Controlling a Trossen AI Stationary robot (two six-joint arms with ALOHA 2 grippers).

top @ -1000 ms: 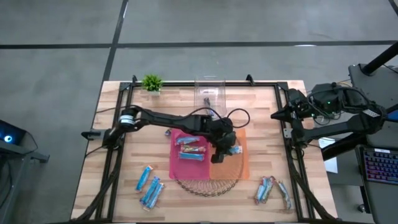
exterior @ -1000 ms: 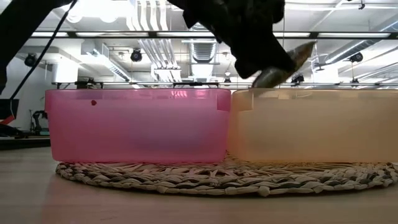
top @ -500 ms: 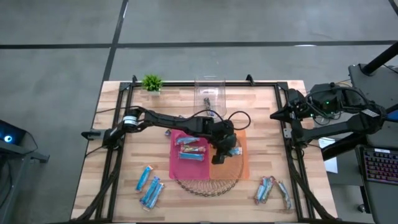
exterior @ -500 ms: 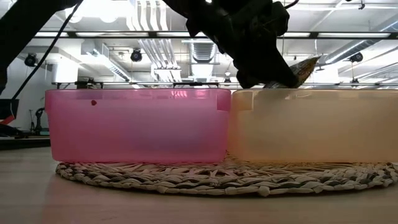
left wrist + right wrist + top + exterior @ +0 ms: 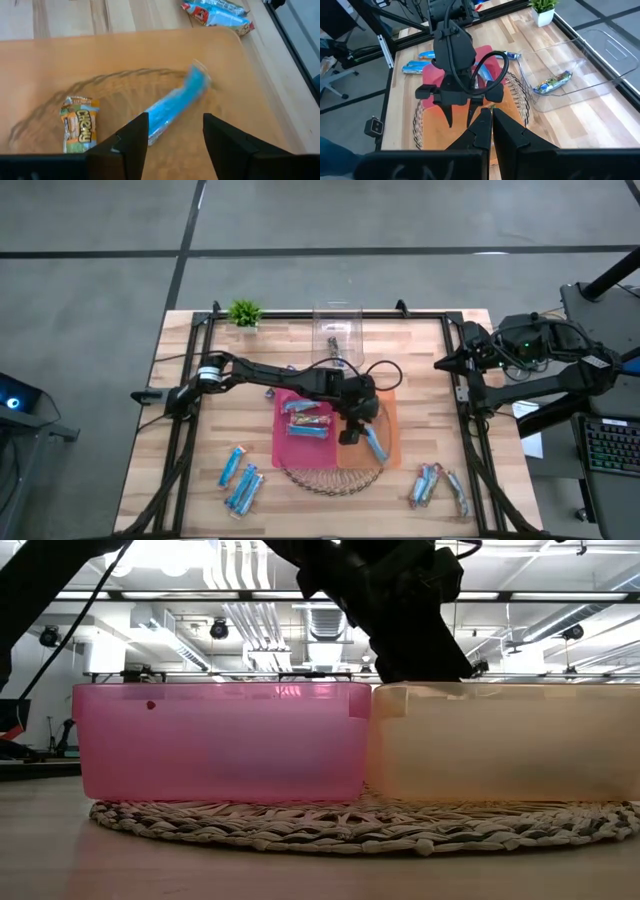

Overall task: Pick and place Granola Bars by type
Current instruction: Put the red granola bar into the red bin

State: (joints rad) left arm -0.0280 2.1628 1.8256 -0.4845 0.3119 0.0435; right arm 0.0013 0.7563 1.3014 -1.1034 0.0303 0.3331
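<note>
My left gripper (image 5: 175, 118) hangs open over the orange bin (image 5: 392, 430), also seen in the low view (image 5: 420, 650). A light blue granola bar (image 5: 176, 106) lies slanted on the orange bin's floor below the fingers, clear of them, and shows in the high view (image 5: 375, 445). A tan wrapped bar (image 5: 77, 122) lies in the same bin. The pink bin (image 5: 282, 430) holds blue bars (image 5: 306, 418). My right gripper (image 5: 487, 127) is shut and waits at the table's right edge (image 5: 470, 365).
Both bins stand on a woven mat (image 5: 330, 478). Loose blue bars lie near the near-left corner (image 5: 240, 475) and the near-right corner (image 5: 435, 485). A clear container (image 5: 335, 330) with one bar and a small green plant (image 5: 244, 312) sit at the far edge.
The left gripper has sunk a little over the orange bin and let go of the light blue bar. The bar, held slanted above the bin's rim a second ago, has fallen and now lies on the bin's floor.
</note>
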